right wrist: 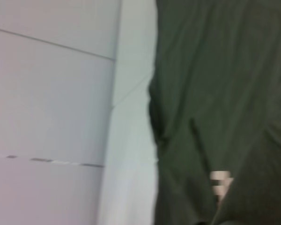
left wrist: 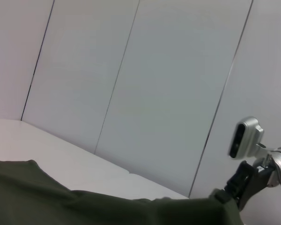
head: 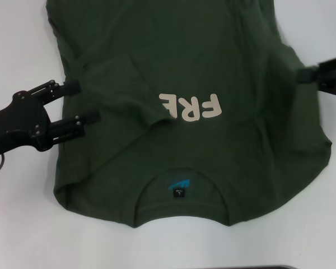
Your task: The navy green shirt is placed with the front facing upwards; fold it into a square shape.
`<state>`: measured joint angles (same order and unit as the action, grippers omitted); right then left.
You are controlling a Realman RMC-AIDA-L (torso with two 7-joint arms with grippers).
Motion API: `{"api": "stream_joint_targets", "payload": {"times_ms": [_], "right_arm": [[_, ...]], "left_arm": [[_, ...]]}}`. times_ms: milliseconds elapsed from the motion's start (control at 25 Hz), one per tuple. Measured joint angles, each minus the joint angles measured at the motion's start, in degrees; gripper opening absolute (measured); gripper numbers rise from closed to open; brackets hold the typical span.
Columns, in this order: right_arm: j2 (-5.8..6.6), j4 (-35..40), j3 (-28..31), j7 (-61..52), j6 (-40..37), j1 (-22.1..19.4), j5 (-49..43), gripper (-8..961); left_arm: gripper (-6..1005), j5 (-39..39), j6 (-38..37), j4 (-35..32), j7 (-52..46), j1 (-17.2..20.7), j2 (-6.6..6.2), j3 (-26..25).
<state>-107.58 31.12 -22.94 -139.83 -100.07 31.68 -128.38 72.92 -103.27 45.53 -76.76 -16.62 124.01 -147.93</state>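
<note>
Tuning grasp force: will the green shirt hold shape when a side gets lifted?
Probably not. The navy green shirt already shows creases and a folded-over flap, so it is likely floppy. It would probably sag between the left gripper and right gripper. Thin fabric suggests light weight.

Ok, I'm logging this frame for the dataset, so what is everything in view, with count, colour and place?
navy green shirt: one, dark olive green, spread on the table, neck towards the robot, left sleeve folded inward.
lettering: pale pink "FRE", on the chest, partly covered by the fold.
neck label: one, black with blue mark, inside the collar.
table: white, under the shirt.
left gripper: black, fingers open, at the shirt's left edge.
right gripper: black, at the shirt's right edge.
</note>
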Motion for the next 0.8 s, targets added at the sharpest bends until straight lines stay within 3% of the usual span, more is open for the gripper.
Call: {"api": "stream_joint_targets", "payload": {"times_ms": [200,280,800], "right_arm": [[5.23,0.12,0.23,-0.39,3.7,-4.37,-1.3,14],[6.42,0.23,0.52,-0.39,4.64,-5.39,-1.17,14],[5.81,2.28,-3.17,0.48,7.68,-1.77,-3.36,15]], "left_arm": [[812,0.04,-0.18,-0.02,0.11,0.08,0.0,-0.03],[812,0.04,-0.23,-0.16,0.17,0.09,0.0,-0.03],[812,0.12,-0.47,-0.62,-0.1,0.09,0.0,0.17]]}}
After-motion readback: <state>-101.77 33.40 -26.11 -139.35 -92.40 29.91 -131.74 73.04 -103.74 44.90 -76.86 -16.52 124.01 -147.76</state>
